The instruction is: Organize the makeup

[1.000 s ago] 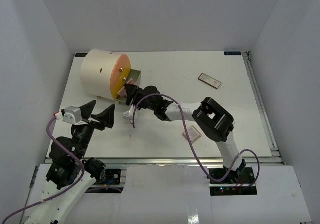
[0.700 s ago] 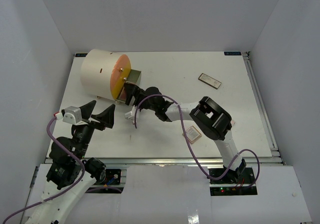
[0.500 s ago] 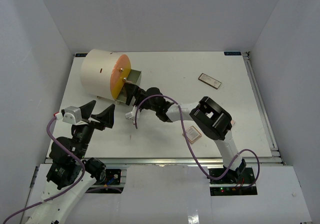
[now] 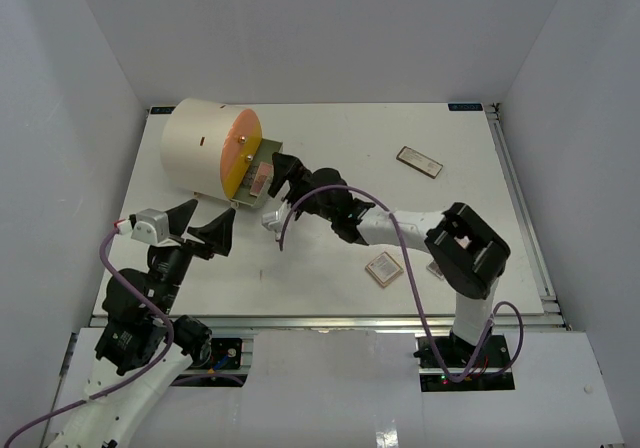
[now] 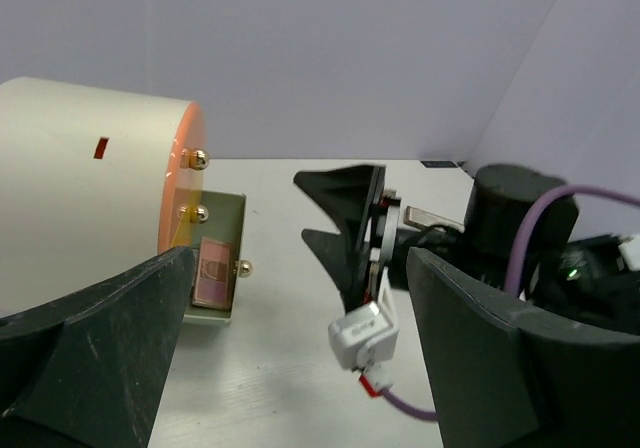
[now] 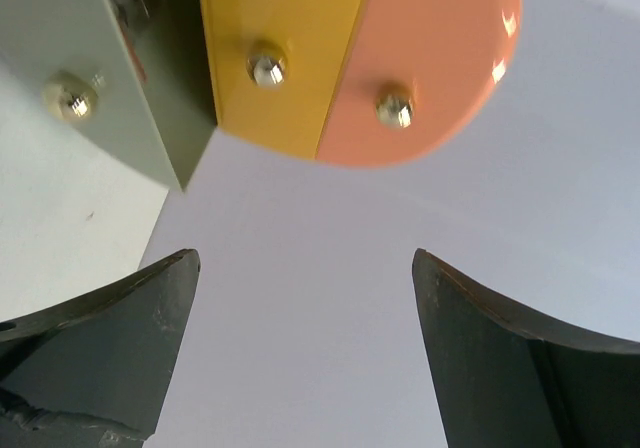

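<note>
right gripper (image 4: 280, 178) spread, empty, beside open drawer (image 4: 272, 154) | palette (image 4: 258, 180) inside | left gripper (image 4: 210, 215) spread

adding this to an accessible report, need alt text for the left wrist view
A pink eyeshadow palette sits in the open drawer of a cream cylinder with an orange face. The right end effector hangs open just right of the drawer, holding nothing, framed by the wide-open dark fingers of the left end effector.

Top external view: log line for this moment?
right pincer: open, at drawer | palette: in drawer | left pincer: open, empty
</note>
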Tool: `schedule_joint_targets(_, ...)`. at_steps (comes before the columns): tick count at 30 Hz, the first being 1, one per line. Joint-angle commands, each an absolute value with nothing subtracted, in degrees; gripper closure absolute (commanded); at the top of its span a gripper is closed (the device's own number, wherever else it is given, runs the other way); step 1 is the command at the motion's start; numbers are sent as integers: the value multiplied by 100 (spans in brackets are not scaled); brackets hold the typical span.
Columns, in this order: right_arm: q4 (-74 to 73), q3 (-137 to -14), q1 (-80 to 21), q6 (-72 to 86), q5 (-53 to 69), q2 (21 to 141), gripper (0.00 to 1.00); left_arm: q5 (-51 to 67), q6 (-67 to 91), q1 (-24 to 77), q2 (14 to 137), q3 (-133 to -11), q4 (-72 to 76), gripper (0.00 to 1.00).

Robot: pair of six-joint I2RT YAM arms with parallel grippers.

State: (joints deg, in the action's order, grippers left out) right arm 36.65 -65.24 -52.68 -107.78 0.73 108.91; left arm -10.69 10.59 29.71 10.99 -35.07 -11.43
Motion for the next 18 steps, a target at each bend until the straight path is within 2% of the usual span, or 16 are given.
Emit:
schedule_joint_targets(1, 17, -7536, -5017, -8773, -889, 9954, 6, -529, 1072, 2936, 1481, -3475, -1046, 2)
schedule_joint_targets(3, -1630, -8133, -4827, -7162, -609, 9787, 7, -352, 1058, 2936, 1638, -3495, -1046, 2)
schedule_joint_targets(4, -2241, -8362, -4743, -6895, -464, 9765, 7, -270, 1055, 2936, 1710, -3510, -1046, 2)
schedule_joint_targets(6, -3256, -8650, -4349, -5556, 525, 9625, 8, -90, 1063, 2936, 1871, -3524, -1038, 2)
schedule_joint_targets(8, -3873, -8422, -3913, -4546, 1348, 9347, 9, -30, 1070, 2936, 1949, -3524, -1018, 2)
schedule_joint_targets(9, -4109, -8287, -3749, -4176, 1653, 9221, 10, 23, 1074, 2936, 1985, -3524, -1011, 2)
schedule_joint_targets(10, -4151, -8110, -3687, -4031, 1654, 9135, 10, 132, 1083, 2936, 2019, -3524, -1012, 2)
schedule_joint_targets(13, -4257, -7484, -3156, -2323, 1421, 8914, 10, 231, 1100, 2936, 2075, -3517, -1019, 2)
schedule_joint_targets(18, -4392, -6582, -3006, -1471, 1025, 8653, 10, 241, 1125, 2936, 2069, -3524, -1011, 2)
